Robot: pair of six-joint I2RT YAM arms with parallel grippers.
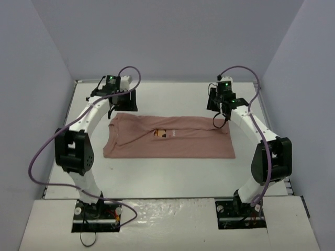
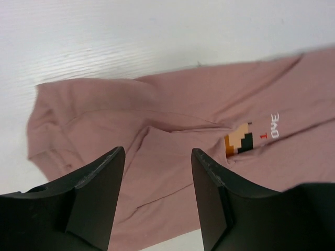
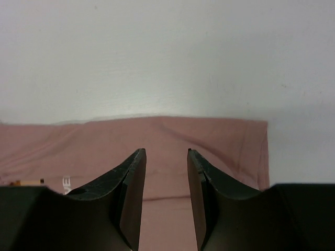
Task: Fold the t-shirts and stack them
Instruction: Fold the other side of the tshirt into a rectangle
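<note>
A dusty-pink t-shirt [image 1: 170, 142] lies on the white table [image 1: 167, 97], folded into a long band running left to right. Its small orange-brown pixel print [image 1: 162, 134] faces up near the middle. My left gripper [image 1: 124, 107] hovers over the band's far left corner. In the left wrist view this gripper [image 2: 158, 151] is open, with only the pink cloth [image 2: 172, 104] and the print [image 2: 239, 142] below. My right gripper [image 1: 218, 117] hangs over the far right corner. The right wrist view shows it [image 3: 166, 151] open above the shirt [image 3: 94, 144], holding nothing.
Grey-blue walls [image 1: 167, 36] close in the table at the back and on both sides. Purple cables [image 1: 39, 157] loop off each arm. The two arm bases [image 1: 97, 212] stand at the near edge. Bare table [image 3: 167, 57] lies beyond the shirt's far edge.
</note>
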